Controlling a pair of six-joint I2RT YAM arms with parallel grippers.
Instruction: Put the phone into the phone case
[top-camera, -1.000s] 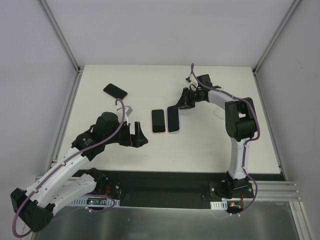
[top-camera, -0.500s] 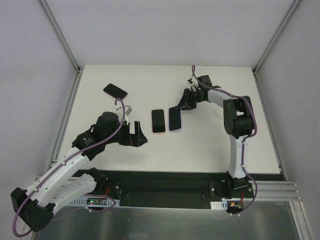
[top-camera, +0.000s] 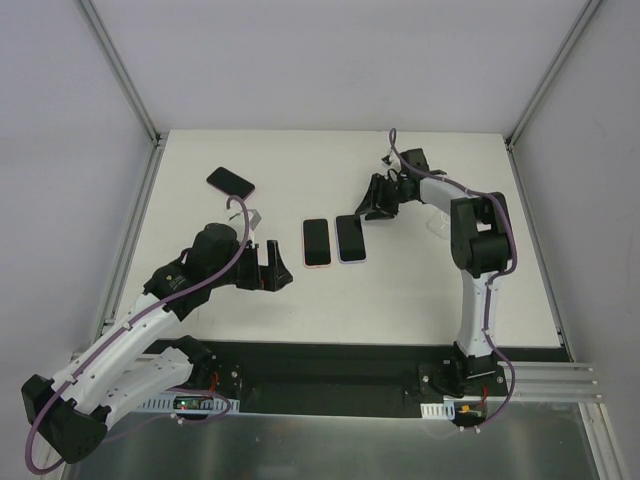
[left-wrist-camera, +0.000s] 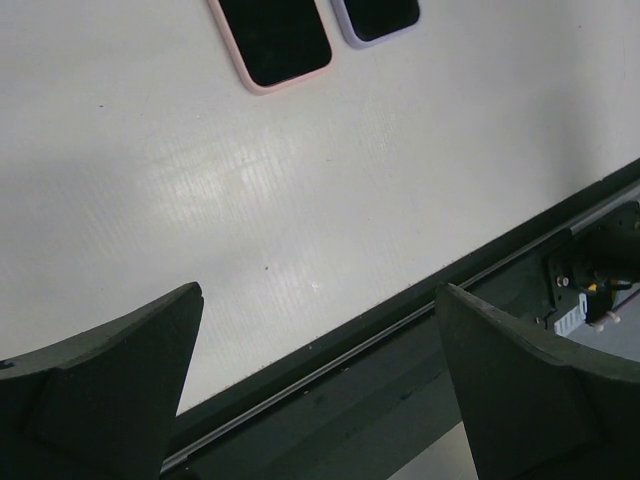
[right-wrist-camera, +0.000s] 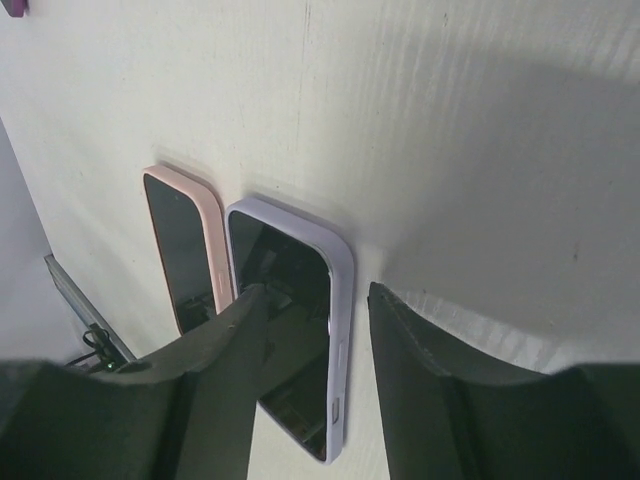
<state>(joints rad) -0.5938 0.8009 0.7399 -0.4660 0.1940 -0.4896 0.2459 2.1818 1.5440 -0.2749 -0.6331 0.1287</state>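
Phone (right-wrist-camera: 288, 300) just beneath parted right fingers (right-wrist-camera: 215, 390)

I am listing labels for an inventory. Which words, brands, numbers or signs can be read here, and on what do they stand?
None can be read.
The pink-cased phone, the lavender-cased phone and the far phone show only dark, blank screens, with no logo or writing visible.

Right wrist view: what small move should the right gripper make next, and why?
Probably lift the right gripper straight up, clear of the lavender case. The phone lies flat inside it, rim showing along the visible edges, beside the pink-cased phone, and the open fingers grip nothing. One corner sits behind a finger, so full seating is uncertain.
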